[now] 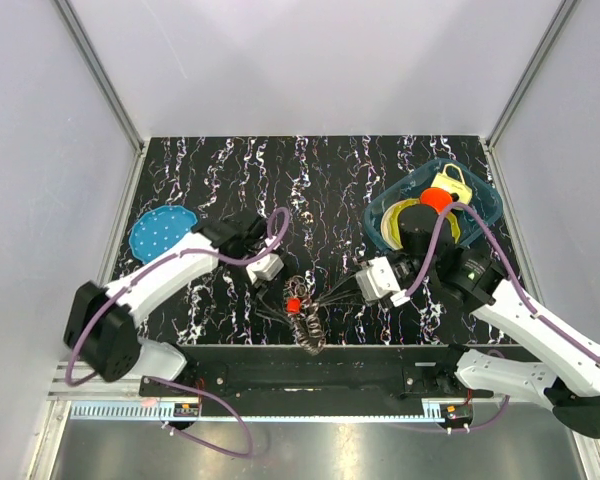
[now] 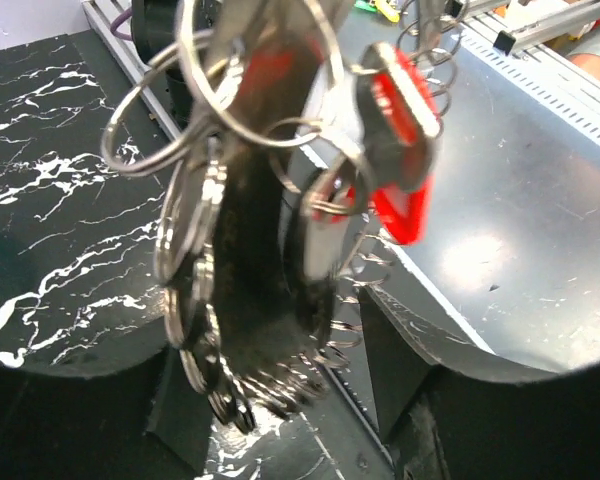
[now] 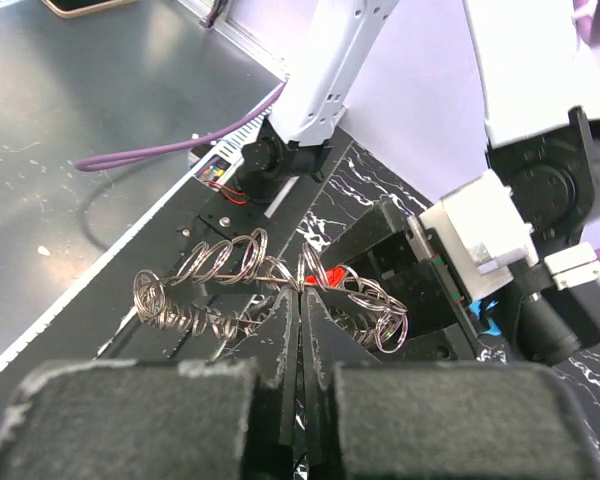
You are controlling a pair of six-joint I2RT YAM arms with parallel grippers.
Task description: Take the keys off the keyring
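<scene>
Keyring (image 3: 230, 262): silvery coils w/ red piece (image 3: 330, 274), pinched by right gripper (image 3: 302, 292).

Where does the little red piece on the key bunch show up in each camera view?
Top external: red piece lower centre, between the arms.
Left wrist: red piece upper right, large, blurred.
Right wrist: red piece a small speck at centre, just right of the right pincer tips.
Shared landmark: the chain of silver key rings around it, in all three.
</scene>
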